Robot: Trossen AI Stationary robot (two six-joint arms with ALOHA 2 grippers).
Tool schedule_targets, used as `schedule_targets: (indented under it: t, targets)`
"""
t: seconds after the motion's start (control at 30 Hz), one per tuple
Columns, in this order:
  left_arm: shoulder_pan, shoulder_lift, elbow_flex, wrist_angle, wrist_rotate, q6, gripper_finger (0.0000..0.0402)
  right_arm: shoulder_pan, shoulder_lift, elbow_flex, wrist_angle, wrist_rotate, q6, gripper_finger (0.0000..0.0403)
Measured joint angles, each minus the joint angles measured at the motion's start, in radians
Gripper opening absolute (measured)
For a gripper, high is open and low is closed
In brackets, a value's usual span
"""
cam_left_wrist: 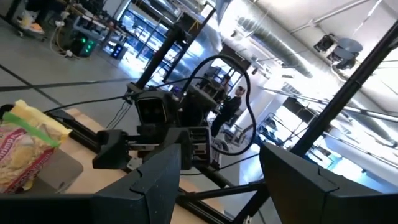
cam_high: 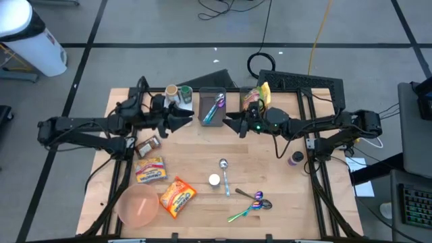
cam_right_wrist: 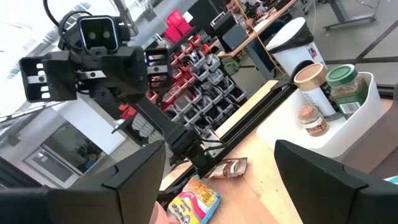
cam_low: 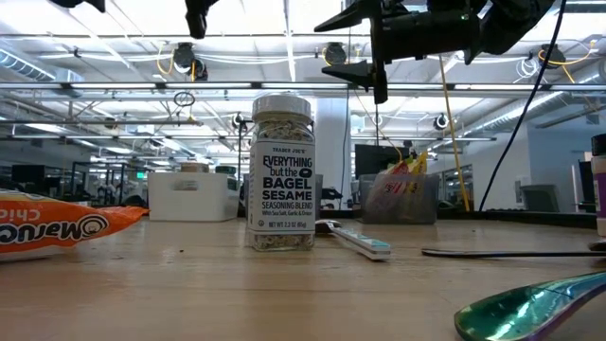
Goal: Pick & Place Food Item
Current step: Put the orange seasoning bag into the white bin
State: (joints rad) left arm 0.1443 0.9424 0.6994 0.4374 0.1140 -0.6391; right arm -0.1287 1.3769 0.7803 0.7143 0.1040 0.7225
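Grippers: we see left gripper (cam_high: 181, 122) & right gripper (cam_high: 233, 125) hovering face to face above the bench (cam_high: 283, 196), both w/ jaws apart, holding nothing.

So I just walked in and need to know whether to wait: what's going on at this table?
Nothing is being handled right now. The left gripper and right gripper hang open and empty above the back of the table, facing each other. The food is untouched: two snack packets lie by the pink bowl, a seasoning jar stands mid-table beside a spoon, and colourful cutlery lies near the front.
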Motion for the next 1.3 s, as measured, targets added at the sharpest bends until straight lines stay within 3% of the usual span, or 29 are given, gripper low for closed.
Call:
schedule_targets:
  t: [0.17, 0.37, 0.47, 0.57, 0.7, 0.93, 1.17, 1.3]
  targets:
    - [0.040, 0.000, 0.000, -0.001, 0.083, -0.025, 0.0229, 0.000, 0.000, 0.000, 0.000, 0.000, -0.001, 0.0293]
    - [0.077, 0.000, 0.000, -0.002, 0.143, -0.044, 0.0259, -0.001, 0.000, 0.000, 0.000, 0.000, -0.012, 0.0293]
    - [0.087, 0.000, 0.000, -0.006, 0.220, -0.025, 0.0270, -0.002, 0.000, 0.000, -0.002, 0.000, -0.012, 0.0293]
    - [0.086, 0.000, 0.017, -0.085, 0.245, -0.013, 0.0266, -0.002, 0.000, 0.000, -0.015, 0.000, -0.012, 0.0293]
    - [0.082, 0.000, 0.078, -0.308, 0.245, 0.084, 0.0250, -0.002, 0.000, 0.000, -0.020, 0.000, -0.012, 0.0293]
    - [0.077, 0.000, 0.256, -0.891, 0.232, 0.297, 0.0229, -0.002, 0.000, 0.000, -0.027, -0.002, -0.012, 0.0293]
    - [0.077, -0.009, 0.361, -1.420, 0.012, 0.341, 0.0227, -0.003, 0.000, 0.000, -0.064, -0.003, -0.013, 0.0293]
    - [0.076, -0.016, 0.366, -1.571, -0.037, 0.274, 0.0227, -0.003, 0.000, 0.000, -0.064, -0.002, -0.045, 0.0293]
